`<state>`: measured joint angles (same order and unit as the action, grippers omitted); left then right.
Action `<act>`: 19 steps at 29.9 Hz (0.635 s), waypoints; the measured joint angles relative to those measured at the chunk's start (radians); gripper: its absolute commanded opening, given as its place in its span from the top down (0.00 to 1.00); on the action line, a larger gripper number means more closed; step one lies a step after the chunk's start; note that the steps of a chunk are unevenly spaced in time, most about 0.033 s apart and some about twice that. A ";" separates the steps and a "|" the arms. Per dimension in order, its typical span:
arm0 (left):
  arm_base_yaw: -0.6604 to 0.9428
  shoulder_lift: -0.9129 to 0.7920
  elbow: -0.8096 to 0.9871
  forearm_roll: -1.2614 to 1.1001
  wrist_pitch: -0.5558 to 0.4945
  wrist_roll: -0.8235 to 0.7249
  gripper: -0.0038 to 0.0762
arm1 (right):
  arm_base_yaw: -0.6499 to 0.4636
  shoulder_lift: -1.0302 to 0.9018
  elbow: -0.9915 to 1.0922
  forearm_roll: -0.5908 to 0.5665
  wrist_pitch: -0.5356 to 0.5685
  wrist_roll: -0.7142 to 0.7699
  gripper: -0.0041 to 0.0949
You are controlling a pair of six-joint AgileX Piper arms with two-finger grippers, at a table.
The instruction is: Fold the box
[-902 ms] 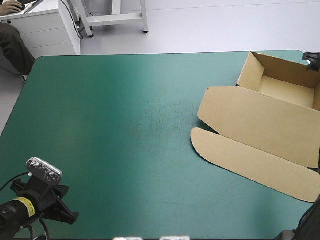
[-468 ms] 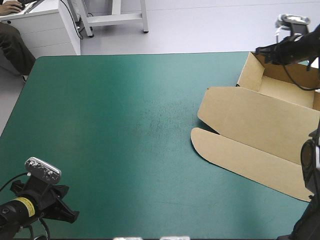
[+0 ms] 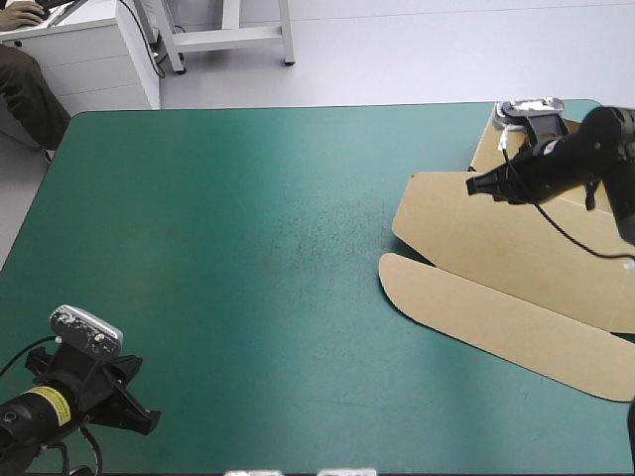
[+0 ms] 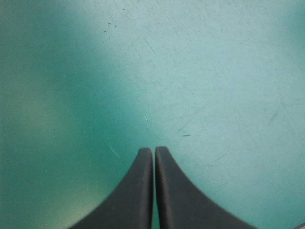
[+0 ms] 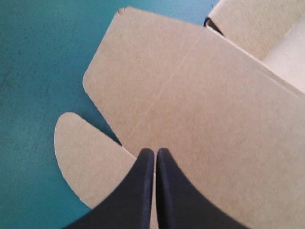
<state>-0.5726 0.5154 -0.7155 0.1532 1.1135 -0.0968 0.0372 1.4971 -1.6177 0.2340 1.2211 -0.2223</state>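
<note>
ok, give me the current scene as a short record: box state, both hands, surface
object: brown cardboard box, an open tray at the table's far right with its lid lying flat toward the middle
right: right hand, black curved fingers shut, holding nothing, over the flat lid beside the tray; contact with the board unclear
left: left hand, black curved fingers shut, holding nothing, over bare cover near the table's near left corner, far from the box
surface: teal-green table cover
progress: walls up, lid not raised
</note>
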 measured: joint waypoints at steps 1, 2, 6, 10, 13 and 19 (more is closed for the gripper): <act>0.000 0.000 0.000 0.001 -0.001 0.006 0.96 | 0.000 -0.048 0.053 -0.002 -0.010 -0.005 0.96; 0.000 0.000 0.000 0.001 -0.002 0.011 0.96 | 0.000 -0.098 0.106 -0.003 -0.024 -0.012 0.96; 0.000 0.000 0.000 -0.003 -0.012 0.014 0.96 | 0.000 -0.281 0.305 -0.003 -0.063 -0.029 0.96; 0.000 0.000 0.000 -0.003 -0.027 0.014 0.96 | 0.000 -0.482 0.502 -0.003 -0.107 -0.032 0.96; 0.000 0.000 0.000 -0.003 -0.044 0.014 0.96 | 0.000 -0.633 0.621 -0.002 -0.127 -0.032 0.96; 0.000 0.000 0.004 -0.014 -0.054 0.014 0.96 | 0.000 -0.880 0.808 -0.002 -0.132 -0.035 0.96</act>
<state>-0.5726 0.5154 -0.7114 0.1397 1.0599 -0.0827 0.0372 0.6173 -0.8092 0.2320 1.0894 -0.2577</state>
